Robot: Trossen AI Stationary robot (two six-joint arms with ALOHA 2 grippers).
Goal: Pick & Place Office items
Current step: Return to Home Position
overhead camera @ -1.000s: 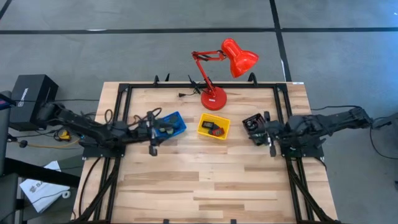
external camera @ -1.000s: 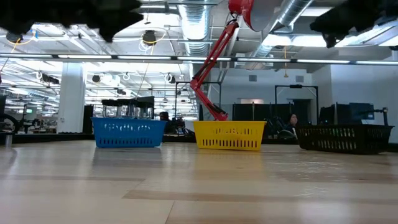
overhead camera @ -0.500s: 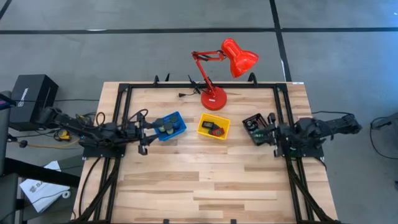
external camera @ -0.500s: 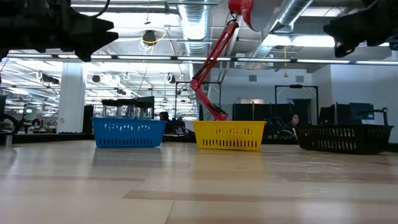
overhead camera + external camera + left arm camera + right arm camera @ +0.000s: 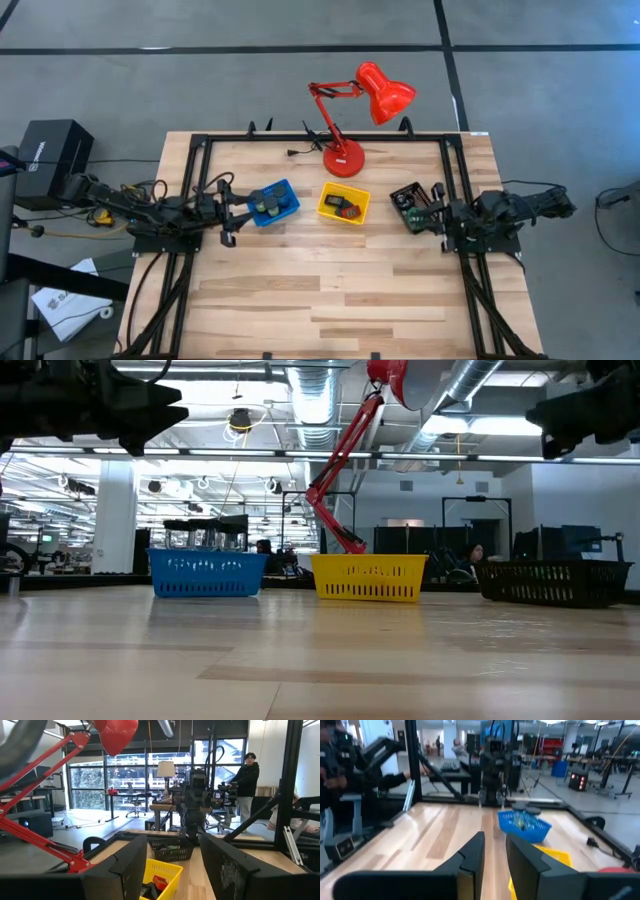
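Stretching toward what seems a workshop (image 5: 440,510), the wooden table (image 5: 300,660) gleams.

table (image 5: 330,290): wood | on it: blue basket (image 5: 207,573), yellow basket (image 5: 368,578), black basket (image 5: 555,582), red lamp (image 5: 344,160)

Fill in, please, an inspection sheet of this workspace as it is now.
Surface: wooden table, front half bare.
Job's things: small pieces lie in the blue bin, yellow bin and black bin; none loose on the table.
Clutter: red desk lamp at the back edge.
Grippers: left gripper open, beside the blue bin; right gripper mostly shut, beside the black bin; both empty.
Cables: cable bundle at the table's left edge; lamp cord.
Surroundings: black box and papers on the floor; a person standing beyond the table.
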